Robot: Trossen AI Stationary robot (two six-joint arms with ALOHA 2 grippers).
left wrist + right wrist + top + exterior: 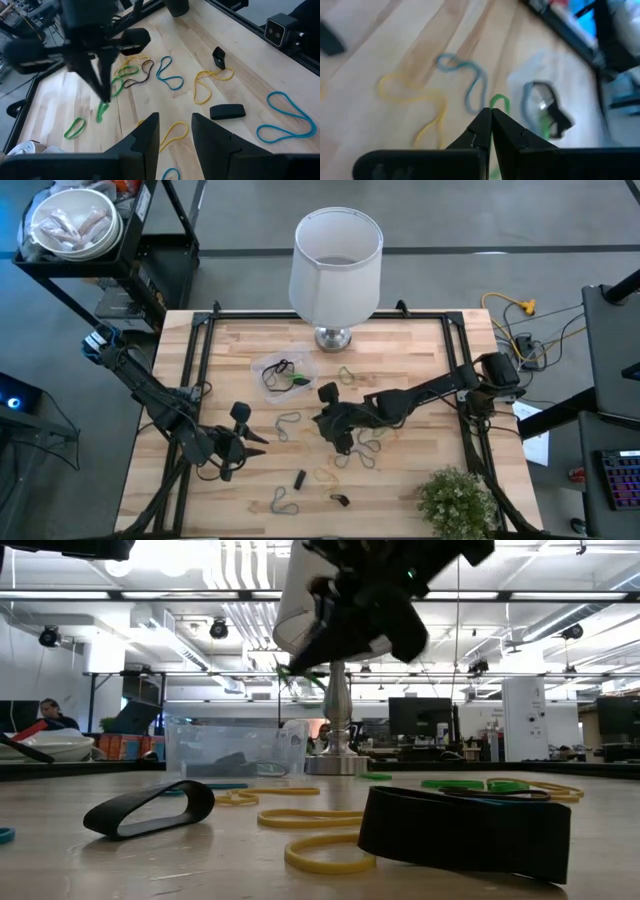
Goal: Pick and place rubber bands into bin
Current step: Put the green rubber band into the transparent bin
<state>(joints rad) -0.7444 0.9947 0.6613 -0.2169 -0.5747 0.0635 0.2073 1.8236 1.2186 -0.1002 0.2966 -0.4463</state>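
From my low camera, the nearest things are a wide black band (465, 830) and a yellow band (327, 858) lying flat on the table (200, 870), with a second black band (150, 808) standing on edge off at ten o'clock from them. Farther back I see more yellow loops, then green ones (455, 783) toward the far right.

From overhead, the left gripper (262, 438) hangs well above the wood at about eight o'clock from the table's centre, and through its wrist camera I see its jaws spread, with nothing between them. A small black piece (299, 478) and a dark band (340, 500) lie near the front edge, with a blue-grey loop (283, 501) beside them.

My right gripper (322, 394) hangs above the middle of the table. Its wrist view shows the fingers (479, 131) pressed together, pinching a thin green band (499, 102) that dangles from the tips; the left wrist camera shows the same green loop (103, 110) hanging below that gripper. Under it lie a blue-grey band (470, 80) and a yellow one (415, 100).

Just past the gripper, at about eleven o'clock from it, is the clear bin (284, 372), already holding a black band (278, 370) and a green one (297, 381). Beyond the bin, at twelve o'clock, stands the white lamp (336, 262) on its metal base.
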